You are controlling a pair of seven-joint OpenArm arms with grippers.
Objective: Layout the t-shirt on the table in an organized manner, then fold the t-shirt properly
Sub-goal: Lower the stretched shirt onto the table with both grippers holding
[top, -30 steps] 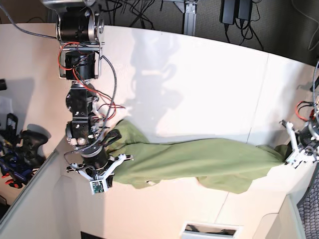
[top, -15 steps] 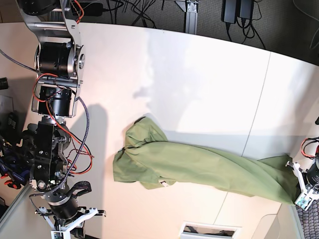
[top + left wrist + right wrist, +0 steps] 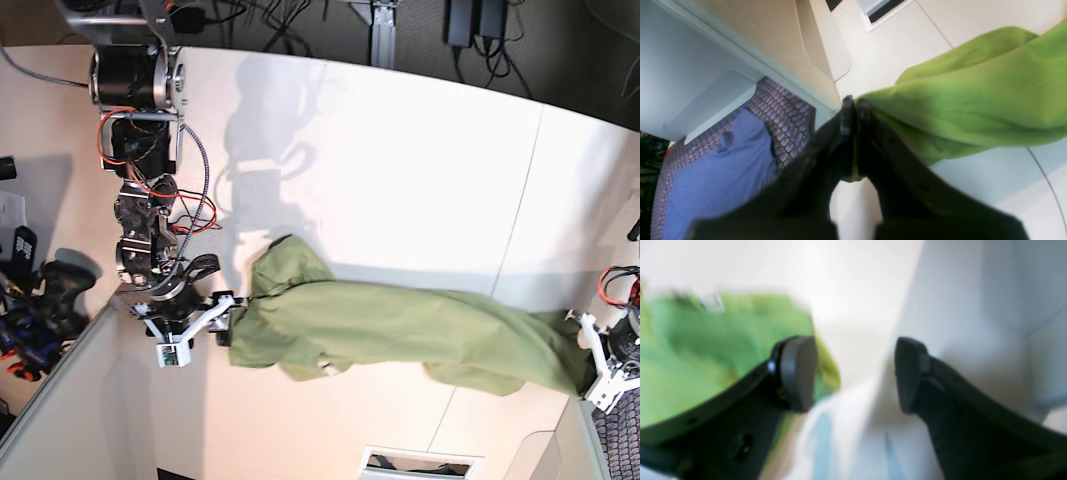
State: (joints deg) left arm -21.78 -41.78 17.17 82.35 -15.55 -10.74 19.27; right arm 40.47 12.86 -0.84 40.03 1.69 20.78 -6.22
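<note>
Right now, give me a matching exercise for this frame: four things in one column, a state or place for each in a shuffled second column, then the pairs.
Things:
1. left gripper
2. right gripper
3. t-shirt
4. table

States:
A. white, beneath the cloth
B. jaws apart, nothing between them
C. stretched out in a long green band
D. clamped on the shirt's edge

Pairs: 1-D, 2-B, 3-C, 4-A

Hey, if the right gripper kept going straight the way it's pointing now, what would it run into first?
Most likely the t-shirt: the open right gripper points at its near bunched edge, with one finger already beside the green cloth. The blurred wrist view leaves depth unclear.
</note>
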